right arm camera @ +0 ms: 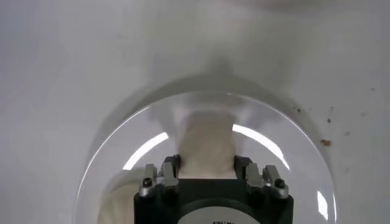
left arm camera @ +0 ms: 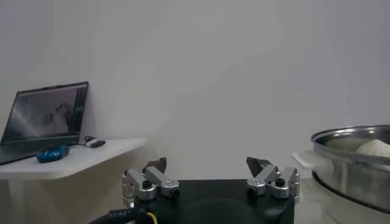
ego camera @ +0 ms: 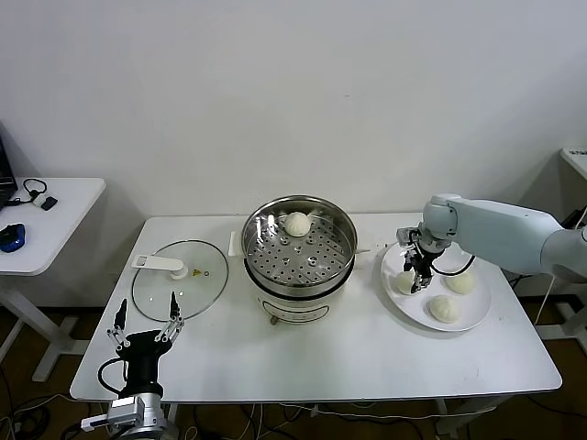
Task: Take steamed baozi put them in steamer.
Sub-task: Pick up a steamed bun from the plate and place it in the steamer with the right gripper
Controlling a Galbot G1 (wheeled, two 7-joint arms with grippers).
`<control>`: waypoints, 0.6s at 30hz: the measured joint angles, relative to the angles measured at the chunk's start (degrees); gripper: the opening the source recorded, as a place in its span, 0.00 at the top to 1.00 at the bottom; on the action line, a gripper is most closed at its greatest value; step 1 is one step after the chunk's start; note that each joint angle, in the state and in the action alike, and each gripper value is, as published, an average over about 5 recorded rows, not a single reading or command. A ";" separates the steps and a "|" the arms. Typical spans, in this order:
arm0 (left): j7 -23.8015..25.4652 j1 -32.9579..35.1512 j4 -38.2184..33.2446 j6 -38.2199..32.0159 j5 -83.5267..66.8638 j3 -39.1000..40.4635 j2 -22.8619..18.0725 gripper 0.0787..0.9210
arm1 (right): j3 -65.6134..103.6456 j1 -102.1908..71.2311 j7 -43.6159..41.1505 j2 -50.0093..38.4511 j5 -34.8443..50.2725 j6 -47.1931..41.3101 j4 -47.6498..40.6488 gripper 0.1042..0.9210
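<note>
A plain white wall (ego camera: 293,101) spans the rear of the room. A white work table (ego camera: 367,353) stands against it. A second white side table (ego camera: 46,225) stands to the left, carrying a laptop (left arm camera: 46,119), a blue mouse (ego camera: 11,236) and a cable. Lighting is even and diffuse.

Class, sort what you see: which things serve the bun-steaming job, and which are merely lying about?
Job: small cream-white baozi; shiny round steel steamer; white round plate; right gripper.

Lying about: flat glass lid; blue mouse; laptop; left gripper, parked.
</note>
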 measured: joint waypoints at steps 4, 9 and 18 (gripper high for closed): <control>0.02 0.07 -0.37 0.13 0.14 0.26 0.00 0.12 | -3.28 5.03 -0.14 0.28 2.38 -0.46 3.42 0.41; 0.13 0.17 -0.75 0.40 0.52 0.83 0.00 0.12 | -7.88 13.53 -0.59 1.04 6.59 -1.22 9.07 0.41; 0.37 0.54 -1.72 0.82 0.75 1.65 0.00 0.12 | -13.85 29.31 -0.85 4.25 16.69 -3.33 18.65 0.41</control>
